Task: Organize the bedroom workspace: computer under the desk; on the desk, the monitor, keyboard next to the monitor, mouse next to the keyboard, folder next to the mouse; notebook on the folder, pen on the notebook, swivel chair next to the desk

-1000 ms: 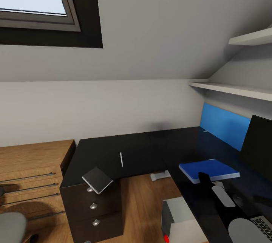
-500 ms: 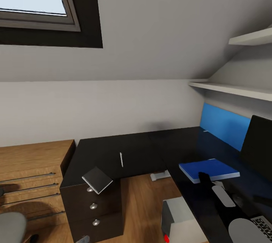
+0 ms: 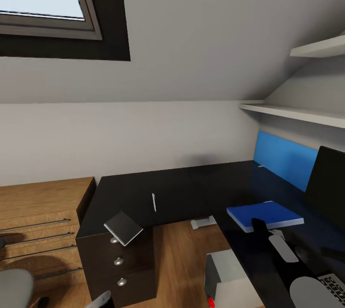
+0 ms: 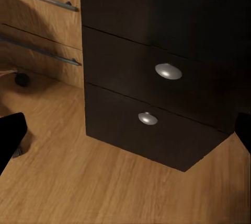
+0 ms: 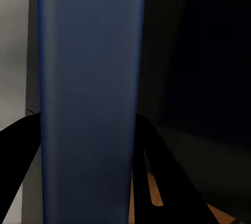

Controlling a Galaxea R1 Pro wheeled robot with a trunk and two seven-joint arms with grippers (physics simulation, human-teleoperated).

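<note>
A blue folder (image 3: 265, 216) lies flat on the black L-shaped table (image 3: 182, 188), near the monitor (image 3: 329, 188) at the right edge; the right gripper (image 3: 258, 225) reaches over the folder's near corner — its fingers (image 5: 167, 172) closed on either side of the blue slab, gripping it. A grey notebook (image 3: 123, 228) sits tilted over the table's corner above the drawer unit (image 4: 157, 72), a pen (image 3: 154, 202) nearby. The computer (image 3: 230, 281) stands under the table. The left gripper (image 4: 125, 145) faces the drawers, fingers apart.
</note>
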